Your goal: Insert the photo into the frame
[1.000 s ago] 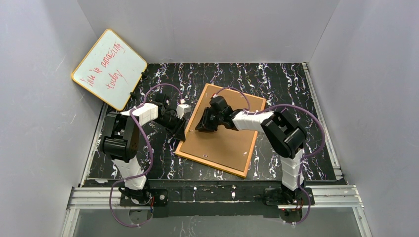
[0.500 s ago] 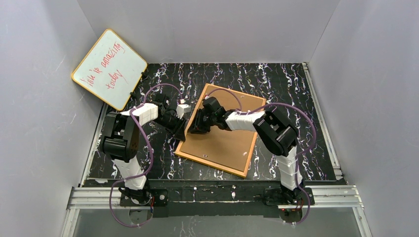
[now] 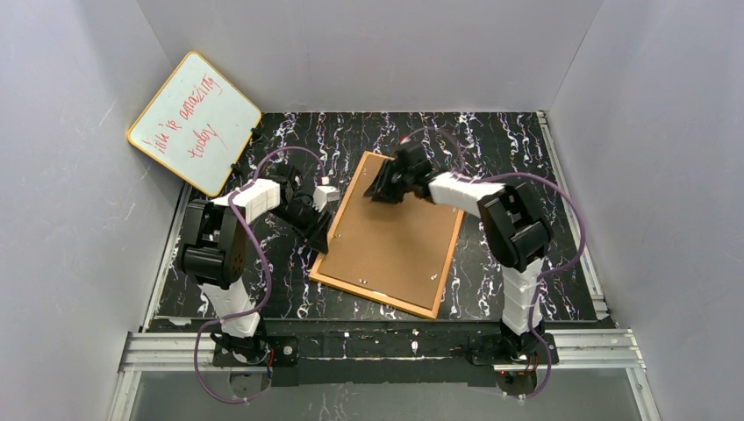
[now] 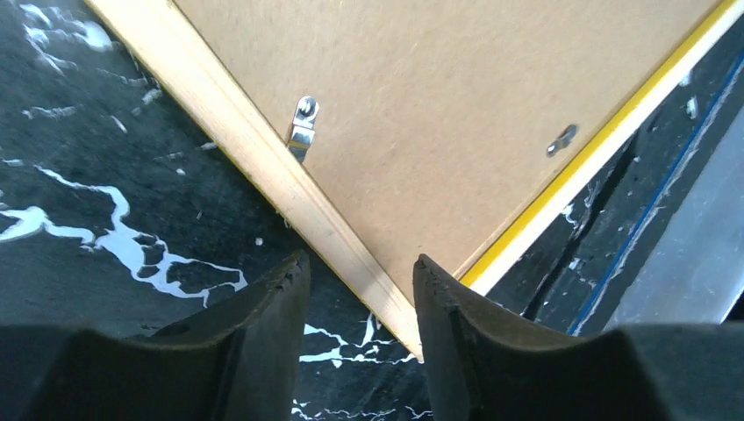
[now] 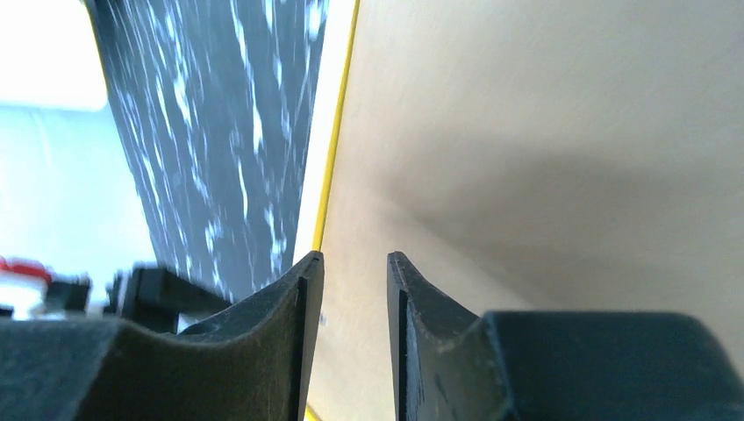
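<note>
The frame (image 3: 390, 250) lies back-up at picture centre on the surface (image 3: 526, 175), photo not visible — left claw (image 3: 323, 239) at its left edge, right claw (image 3: 381, 188) over its upper-left corner, both narrowly parted, gripping nothing.

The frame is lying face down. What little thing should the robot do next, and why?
Probably ease the left tool onto the metal clip and swivel it aside. The frame lies back up, backing board in place with that clip across its edge, the tool is open nearby, and no photo shows.
</note>
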{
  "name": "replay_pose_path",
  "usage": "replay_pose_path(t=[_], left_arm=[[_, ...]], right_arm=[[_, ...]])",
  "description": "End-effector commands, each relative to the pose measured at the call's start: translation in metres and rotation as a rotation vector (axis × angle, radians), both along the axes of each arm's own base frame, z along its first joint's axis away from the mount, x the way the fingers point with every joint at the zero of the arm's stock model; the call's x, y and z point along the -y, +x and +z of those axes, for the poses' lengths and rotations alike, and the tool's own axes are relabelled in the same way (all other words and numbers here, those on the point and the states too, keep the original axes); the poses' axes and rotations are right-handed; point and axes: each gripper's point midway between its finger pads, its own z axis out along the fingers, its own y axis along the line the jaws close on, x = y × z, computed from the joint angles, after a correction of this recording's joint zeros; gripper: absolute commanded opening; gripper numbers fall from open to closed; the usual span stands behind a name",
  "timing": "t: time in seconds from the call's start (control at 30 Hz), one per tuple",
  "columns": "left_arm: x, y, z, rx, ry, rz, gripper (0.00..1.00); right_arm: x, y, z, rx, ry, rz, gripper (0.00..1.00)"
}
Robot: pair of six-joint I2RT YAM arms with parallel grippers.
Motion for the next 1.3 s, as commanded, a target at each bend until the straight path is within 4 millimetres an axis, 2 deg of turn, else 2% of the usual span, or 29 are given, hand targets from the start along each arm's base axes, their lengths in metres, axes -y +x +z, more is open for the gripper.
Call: replay_pose_path(t=[0.0, 0.13, 0.17, 0.27, 0.37, 0.5, 0.7, 0.93, 1.27], left_arm=[[0.014, 0.018, 0.052, 0.065, -0.085, -0.036, 0.56], [0.029, 0.078, 0.058, 0.127, -0.107, 0.032, 0.64], [0.033, 0.092, 0.054, 0.116, -0.109, 0.057, 0.68], [0.046, 0.125, 0.035, 0.098, -0.093, 0.120, 0.69], [0.057, 0.146, 0.012, 0.104, -0.057, 0.158, 0.69], [0.064, 0.166, -0.010, 0.104, -0.004, 0.220, 0.67], [0.074, 0.167, -0.021, 0.108, 0.010, 0.209, 0.65], [0.063, 0.152, -0.047, 0.140, 0.144, 0.157, 0.52], [0.055, 0.126, -0.053, 0.109, 0.154, 0.123, 0.44]], right_arm=[[0.055, 0.077, 0.045, 0.162, -0.059, -0.129, 0.41], [0.081, 0.125, 0.040, 0.207, -0.133, -0.191, 0.41], [0.085, 0.135, 0.037, 0.208, -0.146, -0.202, 0.41], [0.094, 0.159, 0.027, 0.194, -0.160, -0.227, 0.41], [0.087, 0.173, 0.027, 0.187, -0.138, -0.218, 0.41], [0.072, 0.172, 0.018, 0.166, -0.107, -0.190, 0.40], [0.066, 0.163, -0.010, 0.122, -0.125, -0.173, 0.39], [0.070, 0.145, -0.043, 0.052, -0.169, -0.165, 0.37], [0.080, 0.112, -0.094, -0.065, -0.248, -0.149, 0.35]])
